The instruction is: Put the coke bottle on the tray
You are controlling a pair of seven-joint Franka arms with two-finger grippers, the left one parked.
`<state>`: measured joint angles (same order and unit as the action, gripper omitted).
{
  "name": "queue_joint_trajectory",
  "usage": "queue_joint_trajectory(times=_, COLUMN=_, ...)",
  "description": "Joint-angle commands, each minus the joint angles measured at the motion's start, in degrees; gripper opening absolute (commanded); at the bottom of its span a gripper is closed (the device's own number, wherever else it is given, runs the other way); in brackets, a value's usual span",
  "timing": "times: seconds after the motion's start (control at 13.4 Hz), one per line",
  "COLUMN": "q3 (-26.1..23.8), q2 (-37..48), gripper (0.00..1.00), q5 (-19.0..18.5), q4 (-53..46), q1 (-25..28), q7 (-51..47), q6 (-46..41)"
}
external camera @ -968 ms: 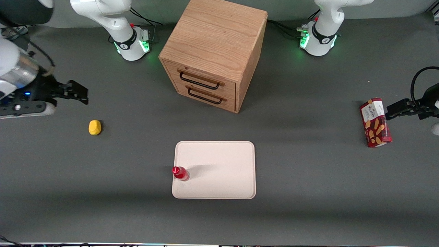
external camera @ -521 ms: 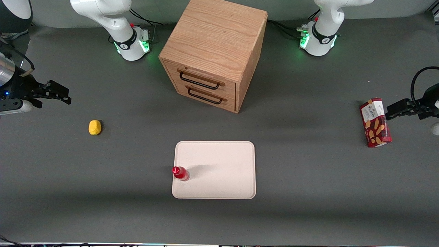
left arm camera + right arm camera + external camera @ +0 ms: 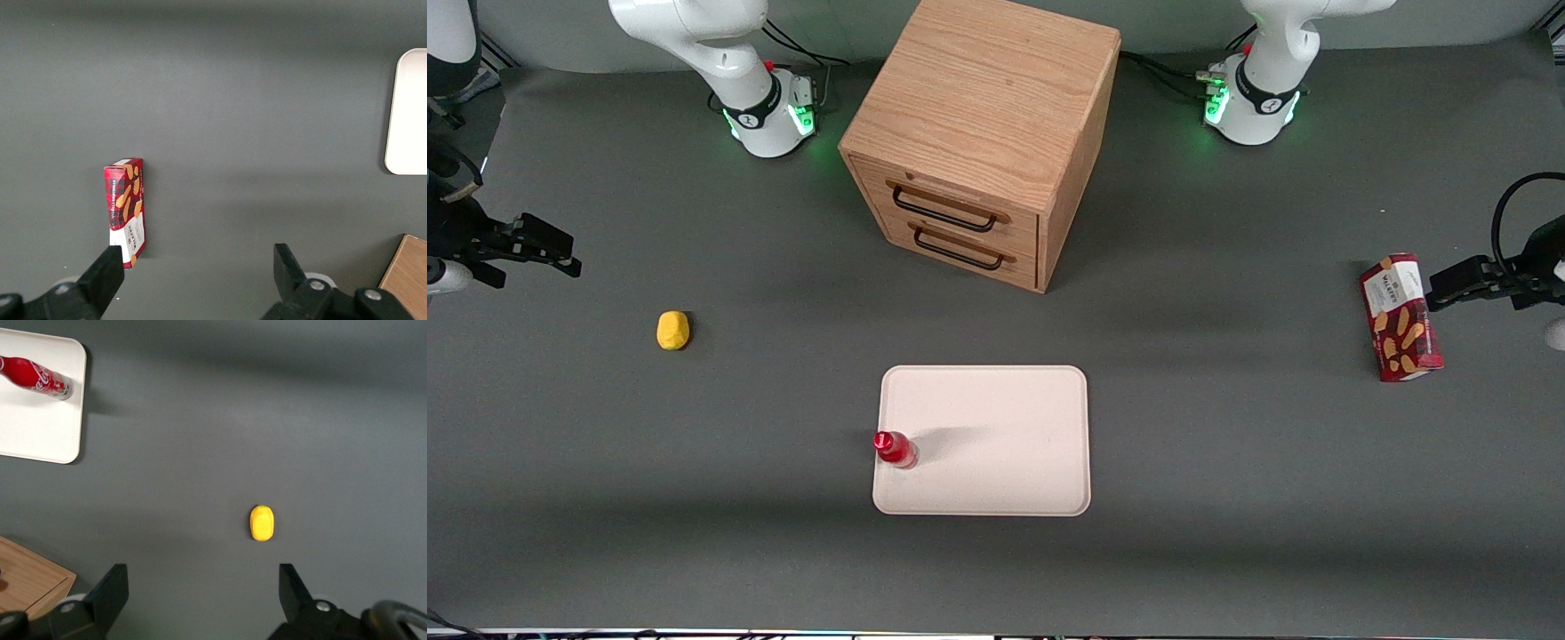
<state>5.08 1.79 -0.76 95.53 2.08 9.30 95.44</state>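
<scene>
The coke bottle (image 3: 895, 448) stood upright on the tray (image 3: 996, 418), close inside the rim of the edge toward the working arm's end of the surface (image 3: 783, 551), with its cap tilted slightly outward in the front view. Judged from this layout, the placement was complete and the step in hand was retreat to a parked pose. The gripper (image 3: 538, 244) hung at the working arm's end of the surface, well apart from the tray; its jaws were spread and held nothing, as the right wrist view showed both fingers (image 3: 110, 590) wide apart with bare surface between them. A yellow lump (image 3: 673, 330) lay between the gripper and the tray, farther from the front camera than the bottle. To finish well, the arm should travel at height and away from the tray, avoid sweeping over the lump, and keep the jaws clear of any contact. The bottle's position near the rim left little margin, so no motion should disturb the tray. The wooden cabinet (image 3: 978, 142) was well apart from the work.
</scene>
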Motion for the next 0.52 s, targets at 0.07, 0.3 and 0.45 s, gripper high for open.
queue_joint_trajectory(times=0.07, q3=-0.50, q2=0.58, gripper=1.00, q5=-0.91, q4=-0.08, q1=0.20, q7=-5.39, q6=0.44)
queue_joint_trajectory(times=0.3, q3=-1.91, q2=0.76, gripper=1.00, q5=-0.65, q4=-0.08, q1=0.20, q7=-6.23, q6=0.44)
queue_joint_trajectory(times=0.45, q3=-1.83, q2=0.76, gripper=1.00, q5=-0.47, q4=-0.17, q1=0.12, q7=-5.79, q6=0.44)
